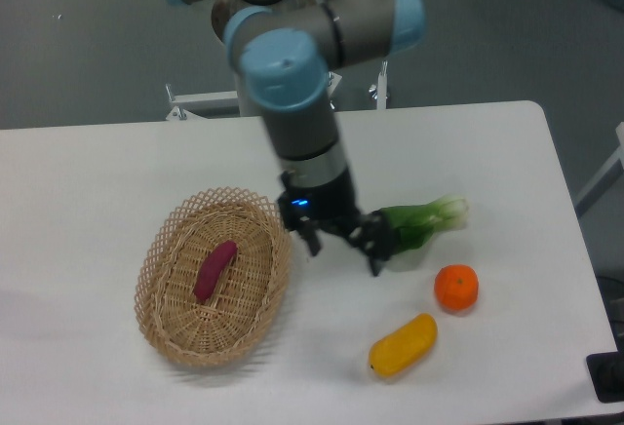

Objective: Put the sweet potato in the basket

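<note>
The sweet potato (215, 270), a small dark reddish-purple tuber, lies inside the light tan wicker basket (166, 332) at the front left of the table. My gripper (344, 255) hangs just right of the basket's rim, above the table. Its two dark fingers are spread apart and hold nothing. The arm rises from it toward the top of the view.
A green leafy vegetable with a white stem (426, 221) lies just right of the gripper. A round orange fruit (456, 287) and a yellow-orange oblong vegetable (403, 345) lie at the front right. The table's right edge is near them.
</note>
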Robot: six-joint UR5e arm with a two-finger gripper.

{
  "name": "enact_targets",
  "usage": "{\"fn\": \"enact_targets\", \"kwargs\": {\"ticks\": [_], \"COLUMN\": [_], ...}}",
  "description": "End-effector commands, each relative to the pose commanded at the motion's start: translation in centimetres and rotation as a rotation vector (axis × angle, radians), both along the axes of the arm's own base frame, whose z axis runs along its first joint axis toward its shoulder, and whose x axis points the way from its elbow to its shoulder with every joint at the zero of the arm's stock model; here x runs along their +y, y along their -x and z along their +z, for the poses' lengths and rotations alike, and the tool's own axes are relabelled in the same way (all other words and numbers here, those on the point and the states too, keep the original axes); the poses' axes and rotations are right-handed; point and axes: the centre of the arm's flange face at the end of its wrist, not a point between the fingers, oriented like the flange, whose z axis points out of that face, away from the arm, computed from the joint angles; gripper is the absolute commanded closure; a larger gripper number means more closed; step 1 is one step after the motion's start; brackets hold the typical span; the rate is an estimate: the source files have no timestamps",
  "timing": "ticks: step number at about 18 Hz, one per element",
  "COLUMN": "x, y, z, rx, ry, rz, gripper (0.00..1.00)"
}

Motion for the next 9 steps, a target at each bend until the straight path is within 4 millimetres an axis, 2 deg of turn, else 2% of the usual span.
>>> {"fn": "enact_targets", "kwargs": {"ticks": [2,5,9], "x": [-2.4,-4.6,-5.2], "y": [2.0,4.0,4.4], "z": [0.5,0.3,0.6], "rx": [-0.011,-0.028,-0.024], "ry": [0.033,0.026,0.025], "rz": [-0.061,-0.128,-0.125], "gripper": [0.00,0.00,0.00]}}
